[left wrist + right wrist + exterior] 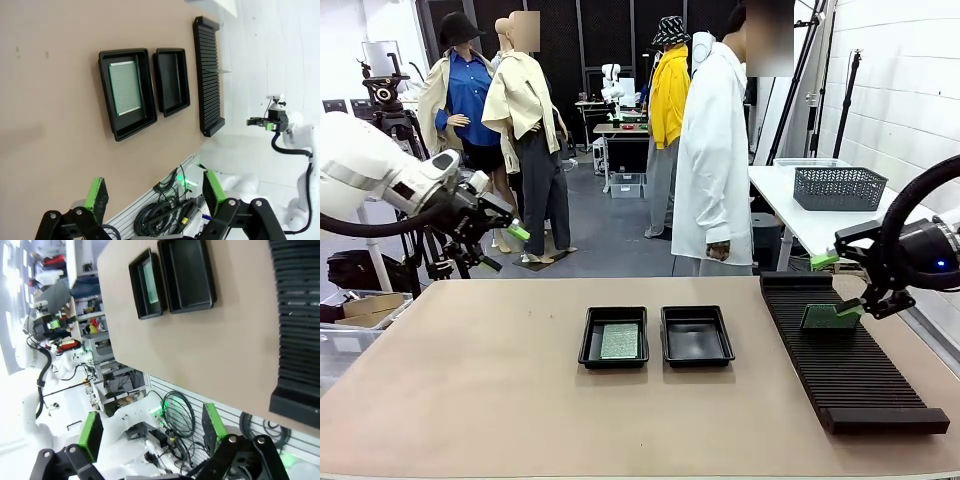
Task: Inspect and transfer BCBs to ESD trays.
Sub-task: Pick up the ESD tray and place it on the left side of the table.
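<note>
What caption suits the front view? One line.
One BCB lies in the left ESD tray, the right ESD tray empty, another BCB stands in the rack; left gripper and right gripper open.

ESD trays (698, 363): glossy black plastic | BCB (619, 341): matt green, fine-grained | table (470, 380): smooth matt | rack (850, 380): ribbed black

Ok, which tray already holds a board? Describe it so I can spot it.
On the tan table, two black trays sit side by side, left of the long ribbed rack. It is the tray on the robot's left, with a green board lying flat inside; its neighbour is empty.
</note>
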`<state>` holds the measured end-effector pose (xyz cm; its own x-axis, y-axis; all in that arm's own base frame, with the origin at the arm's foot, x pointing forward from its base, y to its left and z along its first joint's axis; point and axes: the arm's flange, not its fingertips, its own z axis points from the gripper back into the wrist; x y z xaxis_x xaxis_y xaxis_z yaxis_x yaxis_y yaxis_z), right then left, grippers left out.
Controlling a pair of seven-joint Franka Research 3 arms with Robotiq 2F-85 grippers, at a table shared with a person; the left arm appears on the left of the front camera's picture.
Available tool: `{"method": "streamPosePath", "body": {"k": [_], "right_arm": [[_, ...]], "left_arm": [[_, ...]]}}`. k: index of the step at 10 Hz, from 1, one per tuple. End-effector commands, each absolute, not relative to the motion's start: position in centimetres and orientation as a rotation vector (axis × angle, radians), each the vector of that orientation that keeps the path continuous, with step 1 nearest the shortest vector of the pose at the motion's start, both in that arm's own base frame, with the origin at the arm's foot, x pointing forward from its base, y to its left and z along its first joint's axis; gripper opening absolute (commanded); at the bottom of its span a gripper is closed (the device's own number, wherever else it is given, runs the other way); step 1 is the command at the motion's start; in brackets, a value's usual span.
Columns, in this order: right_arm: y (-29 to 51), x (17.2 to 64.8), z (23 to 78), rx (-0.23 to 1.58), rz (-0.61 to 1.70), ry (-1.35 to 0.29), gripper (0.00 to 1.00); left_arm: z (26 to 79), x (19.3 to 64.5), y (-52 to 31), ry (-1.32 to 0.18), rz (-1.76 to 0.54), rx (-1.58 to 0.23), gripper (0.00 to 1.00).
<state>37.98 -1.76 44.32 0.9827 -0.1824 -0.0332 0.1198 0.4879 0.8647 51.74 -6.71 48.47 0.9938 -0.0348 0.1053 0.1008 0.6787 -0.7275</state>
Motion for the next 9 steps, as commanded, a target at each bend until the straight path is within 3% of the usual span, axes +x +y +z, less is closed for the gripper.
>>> {"method": "streamPosePath", "body": {"k": [1,9], "right_arm": [[-4.3,40.3,43.1,1.128,-0.177,-0.052,1.00],[-9.9,44.6,38.5,1.324,-0.170,-0.026,1.00]], "left_arm": [[49.2,52.7,-8.6,-0.080,-0.073,-0.727,1.00],[45.4,53.8,-19.6,-0.041,-0.111,-0.386,1.00]]}}
